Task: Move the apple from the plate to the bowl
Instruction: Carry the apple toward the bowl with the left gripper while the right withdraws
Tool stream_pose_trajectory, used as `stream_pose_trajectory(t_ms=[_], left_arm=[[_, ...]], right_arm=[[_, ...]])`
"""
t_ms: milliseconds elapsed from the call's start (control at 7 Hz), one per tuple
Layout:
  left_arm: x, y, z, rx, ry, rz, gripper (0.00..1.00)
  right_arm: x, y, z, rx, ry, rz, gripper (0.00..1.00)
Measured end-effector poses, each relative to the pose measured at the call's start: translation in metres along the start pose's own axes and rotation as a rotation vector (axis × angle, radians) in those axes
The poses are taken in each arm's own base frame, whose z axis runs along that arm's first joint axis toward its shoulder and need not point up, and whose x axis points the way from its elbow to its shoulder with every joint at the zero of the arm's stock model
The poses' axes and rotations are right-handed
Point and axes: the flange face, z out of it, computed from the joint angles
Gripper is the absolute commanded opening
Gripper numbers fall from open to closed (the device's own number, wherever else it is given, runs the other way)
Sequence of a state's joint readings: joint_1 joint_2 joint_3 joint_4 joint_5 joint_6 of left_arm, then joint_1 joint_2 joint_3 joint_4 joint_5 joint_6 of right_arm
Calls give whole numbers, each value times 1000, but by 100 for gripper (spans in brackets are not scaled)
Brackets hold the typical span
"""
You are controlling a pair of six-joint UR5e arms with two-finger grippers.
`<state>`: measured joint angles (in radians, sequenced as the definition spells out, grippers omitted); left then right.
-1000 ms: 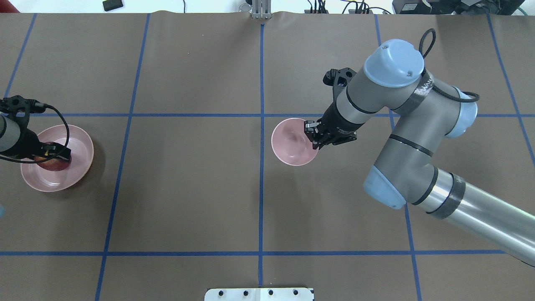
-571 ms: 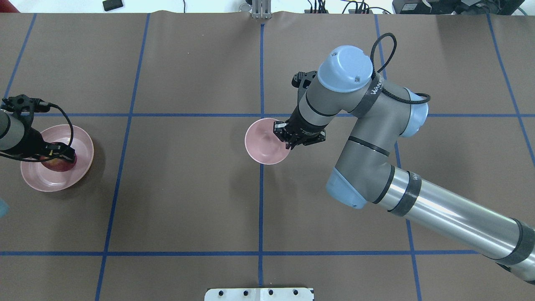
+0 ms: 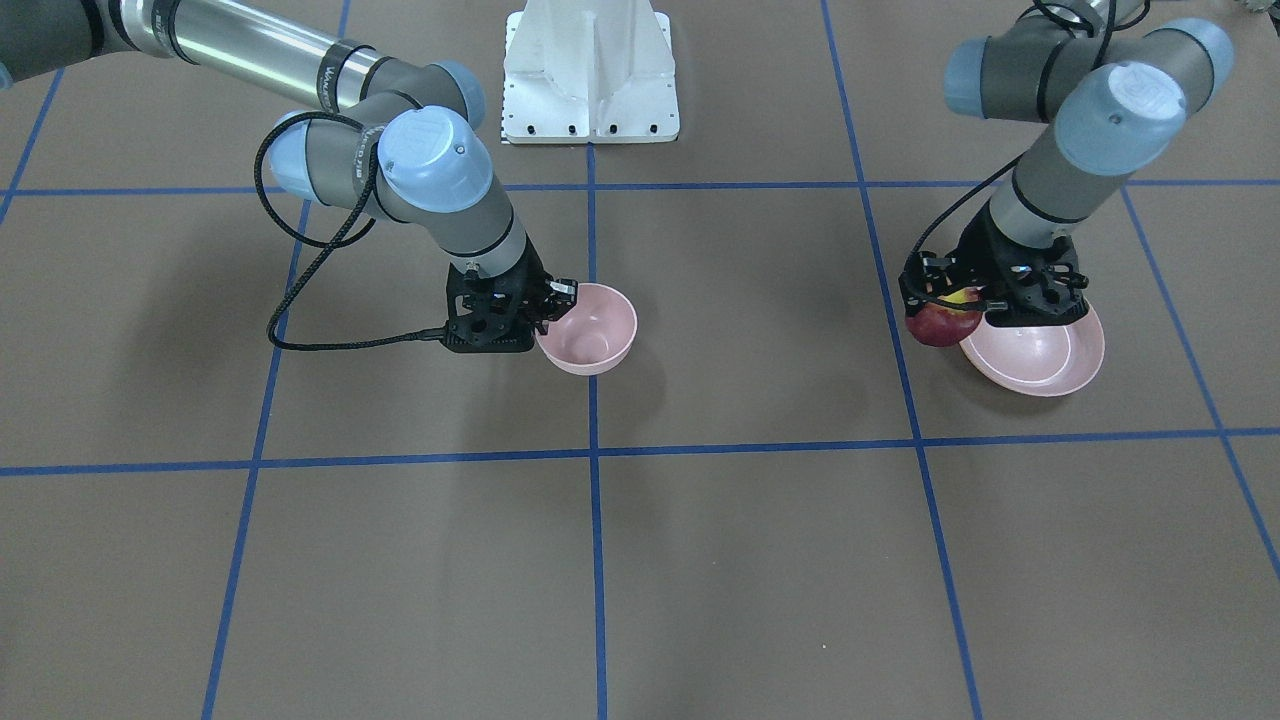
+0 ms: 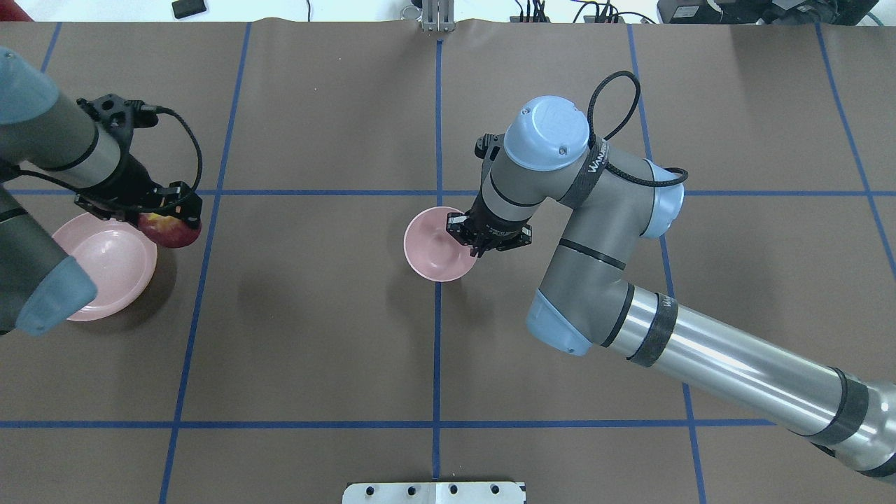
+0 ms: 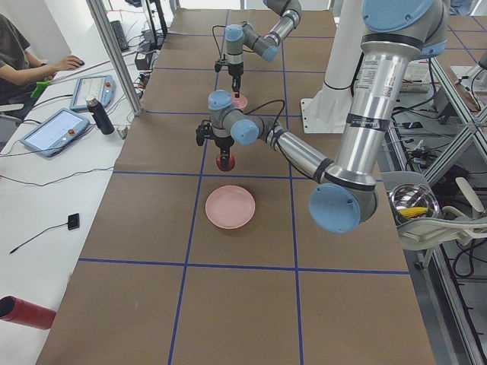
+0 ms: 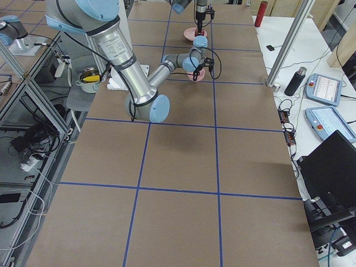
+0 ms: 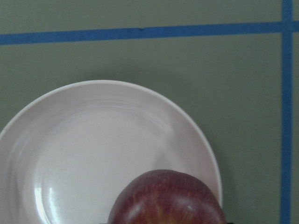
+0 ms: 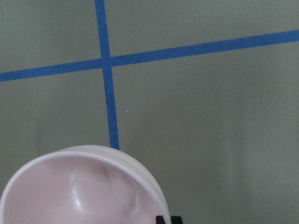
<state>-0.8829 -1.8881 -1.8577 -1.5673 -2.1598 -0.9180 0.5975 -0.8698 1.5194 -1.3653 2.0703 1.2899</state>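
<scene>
my left hand (image 4: 172, 212), clamped on the apple (image 4: 171, 233), has lifted it clear of the plate (image 4: 105, 280), and my right hand (image 4: 481, 243), pinched on the rim of the bowl (image 4: 430, 255), has brought it through the air to the middle line (image 4: 437, 350) of the tabletop (image 4: 315, 336), shortening the carry.

The left wrist view's bottom edge cut off the apple (image 7: 168, 198), and the fingers of the left gripper (image 4: 170, 217) around it lay out of frame. Beside the right gripper (image 8: 167, 220), whose tips barely showed, the bowl (image 8: 79, 189) was cropped likewise. Overhead, the left arm (image 4: 28, 266) hid part of the plate (image 4: 115, 266).
</scene>
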Motion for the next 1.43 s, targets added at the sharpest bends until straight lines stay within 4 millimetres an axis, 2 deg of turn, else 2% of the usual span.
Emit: stream_pose_trajectory(t_ms=[143,286,429,714,857,1000,1143,1429], left_arm=[[40,-2,-14,-1,15,-30,0],[75,5,-17,-12,32,-50,0],[105,13,-18,-22,53,-72,0],[154,32,-19,-22,79,-109,0],[175,38,-19,-17,87,-118,0],[197,42,-21,-11,97,-124,0],[222,47,-19,0,102,-124,0],[283,36,-11,12,97,-131,0]], right_arm=[[-1,1,2,2,-9,-7,43],[-1,2,2,4,-13,-9,75],[1,2,4,3,-11,-8,99],[3,2,4,2,-10,-5,100],[6,1,-2,2,-20,-4,100],[25,-3,-17,-1,-34,3,100],[66,-10,-41,-9,-49,7,100],[186,-34,-95,-29,-55,-32,100]])
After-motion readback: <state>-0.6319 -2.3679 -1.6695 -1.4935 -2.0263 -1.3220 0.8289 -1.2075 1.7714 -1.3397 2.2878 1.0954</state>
